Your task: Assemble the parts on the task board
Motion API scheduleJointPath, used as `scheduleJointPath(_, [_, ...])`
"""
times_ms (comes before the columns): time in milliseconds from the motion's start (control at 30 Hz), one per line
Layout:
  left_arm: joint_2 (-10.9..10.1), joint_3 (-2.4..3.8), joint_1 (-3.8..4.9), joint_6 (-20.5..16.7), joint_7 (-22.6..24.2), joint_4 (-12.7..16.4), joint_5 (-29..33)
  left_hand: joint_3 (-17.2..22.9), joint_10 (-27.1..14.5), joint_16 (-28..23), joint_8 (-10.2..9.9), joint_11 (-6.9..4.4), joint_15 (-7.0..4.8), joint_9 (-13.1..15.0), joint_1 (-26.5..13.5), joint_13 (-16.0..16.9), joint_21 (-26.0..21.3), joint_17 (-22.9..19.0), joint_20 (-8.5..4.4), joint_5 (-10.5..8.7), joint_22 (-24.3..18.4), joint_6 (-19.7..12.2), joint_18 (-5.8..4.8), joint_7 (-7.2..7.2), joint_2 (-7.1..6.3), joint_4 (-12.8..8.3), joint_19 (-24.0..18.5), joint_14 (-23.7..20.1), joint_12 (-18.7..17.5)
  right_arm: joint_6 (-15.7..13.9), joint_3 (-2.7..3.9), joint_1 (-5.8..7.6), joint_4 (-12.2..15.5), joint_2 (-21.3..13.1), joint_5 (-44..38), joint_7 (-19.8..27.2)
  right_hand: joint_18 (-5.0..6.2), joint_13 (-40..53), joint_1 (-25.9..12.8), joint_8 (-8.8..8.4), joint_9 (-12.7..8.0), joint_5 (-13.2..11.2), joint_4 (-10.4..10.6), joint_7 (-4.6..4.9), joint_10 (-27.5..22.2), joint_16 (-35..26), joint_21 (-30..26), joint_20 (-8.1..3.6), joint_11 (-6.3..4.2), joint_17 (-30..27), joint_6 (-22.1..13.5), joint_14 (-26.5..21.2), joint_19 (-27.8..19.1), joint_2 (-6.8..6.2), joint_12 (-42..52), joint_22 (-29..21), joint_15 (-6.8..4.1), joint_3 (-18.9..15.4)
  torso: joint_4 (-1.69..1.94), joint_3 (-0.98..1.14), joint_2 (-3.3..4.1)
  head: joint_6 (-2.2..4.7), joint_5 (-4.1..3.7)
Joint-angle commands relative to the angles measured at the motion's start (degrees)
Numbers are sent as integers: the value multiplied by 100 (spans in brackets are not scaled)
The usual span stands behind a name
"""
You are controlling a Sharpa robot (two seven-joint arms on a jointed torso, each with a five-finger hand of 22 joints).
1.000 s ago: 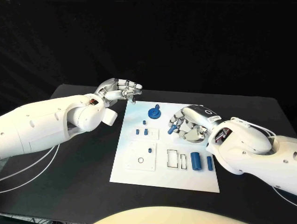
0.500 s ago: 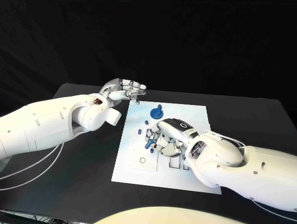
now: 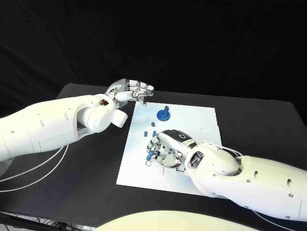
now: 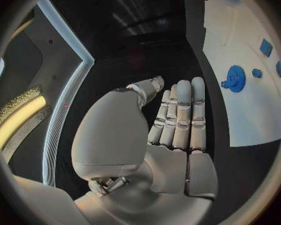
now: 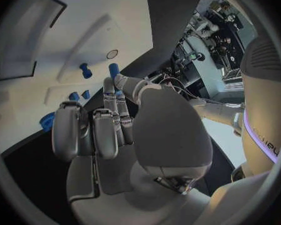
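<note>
Two hands are seen over a black table (image 3: pixel 77 192). The task board (image 3: pixel 195 118), a white plate, lies in the middle of it. The left hand (image 3: pixel 129 91) is held just off the board's far left corner, above the table; its fingers are stretched out side by side in the left wrist view, with nothing between them. The right hand (image 3: pixel 168 147) is lowered over the board's middle, palm down. A small blue part (image 3: pixel 150 155) is seen at its fingertips in the head view, and in the right wrist view a blue part (image 5: pixel 113 69) sits at the tip of a finger beside the thumb; it appears to be pinched there, though the contact cannot be fully made out. A blue gear (image 3: pixel 164 114) with a peg stands on the board's far half, well apart from the right hand. Two small blue pegs (image 3: pixel 150 131) are set just beyond the right hand's fingers.
</note>
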Motion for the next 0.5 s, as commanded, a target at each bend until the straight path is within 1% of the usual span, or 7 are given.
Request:
scheduleJointPath(33, [12,3,6,92,14,17,63,-33,-36,-38,32,1,10,-5,19,5,-20,-9,-7,7,-6,-32,87,-10,52,6,38,-17,36,167,-7,-32,-26,30,-147,61,-54,7,-3,91,540,17,-10,30,170,3,-27,-34,-145,-10,1,234,155,68,-19,1108,-46,21,5,11,8,-18,11])
scheduleJointPath(233, [13,3,6,93,10,16,68,-33,-36,-38,32,1,10,-5,19,5,-20,-9,-7,7,-6,-32,87,-10,52,6,38,-17,36,225,-16,-59,-41,62,-187,36,-56,9,-9,93,544,19,-20,32,170,7,-19,-34,-144,-2,-4,235,158,72,-24,1110,-45,29,1,3,0,-46,21])
scheduleJointPath(400, [11,3,6,94,6,15,69,-33,-36,-38,32,1,10,-5,19,5,-20,-9,-7,7,-6,-32,87,-10,52,6,38,-17,36,283,-25,-69,-45,68,-199,21,-56,9,-9,93,544,19,-20,32,170,7,-19,-34,-144,-2,-4,235,158,72,-24,1110,-45,29,-5,7,1,-61,34])
scheduleJointPath(500, [9,3,6,96,3,15,70,-33,-36,-38,32,1,10,-5,19,5,-20,-9,-7,7,-6,-32,87,-10,52,6,38,-17,36,326,-29,-72,-50,66,-210,13,-56,9,-9,93,544,19,-20,32,170,7,-19,-34,-144,-2,-4,235,158,72,-24,1110,-45,29,-2,4,-3,-62,32])
